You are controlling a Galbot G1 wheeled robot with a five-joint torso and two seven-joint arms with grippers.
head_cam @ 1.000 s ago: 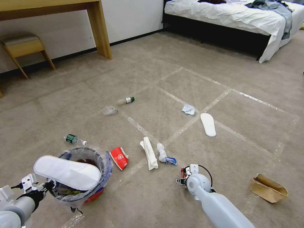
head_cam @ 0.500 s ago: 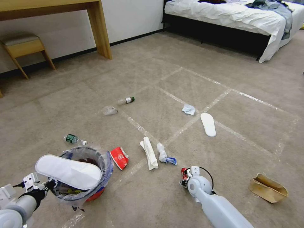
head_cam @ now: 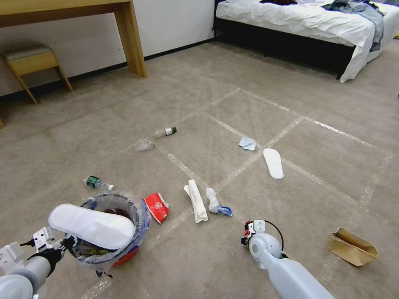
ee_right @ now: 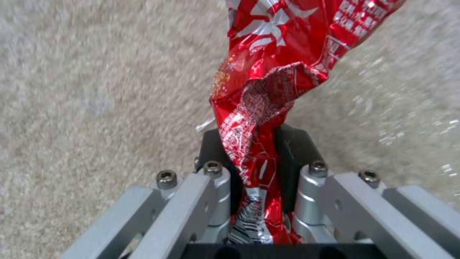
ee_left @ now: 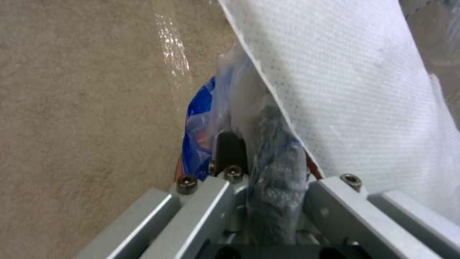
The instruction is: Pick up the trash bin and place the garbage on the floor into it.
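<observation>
The trash bin point(head_cam: 124, 254), a red bucket lined with a clear bag, hangs at the lower left with a white slipper point(head_cam: 92, 226) lying across its mouth. My left gripper point(head_cam: 67, 243) is shut on its rim point(ee_left: 277, 151) and bag. At lower centre, just above the carpet, my right gripper point(head_cam: 248, 233) is shut on a crumpled red wrapper point(ee_right: 268, 90). Other garbage lies on the floor: two bottles point(head_cam: 165, 132) point(head_cam: 98, 182), a red cup point(head_cam: 156, 206), a white paper roll point(head_cam: 196, 205), a wad of tissue point(head_cam: 213, 200), and a tissue point(head_cam: 247, 143).
A second white slipper point(head_cam: 273, 163) and a brown paper scrap point(head_cam: 351, 246) lie to the right, a crumpled clear plastic piece point(head_cam: 144, 145) mid-left. A wooden desk leg point(head_cam: 131, 39) and stool point(head_cam: 31, 62) stand at the back left, a bed point(head_cam: 307, 25) at the back right.
My right gripper has drawn back a little toward me with the red wrapper in it. The left gripper and the bin have shifted slightly nearer and to the right.
</observation>
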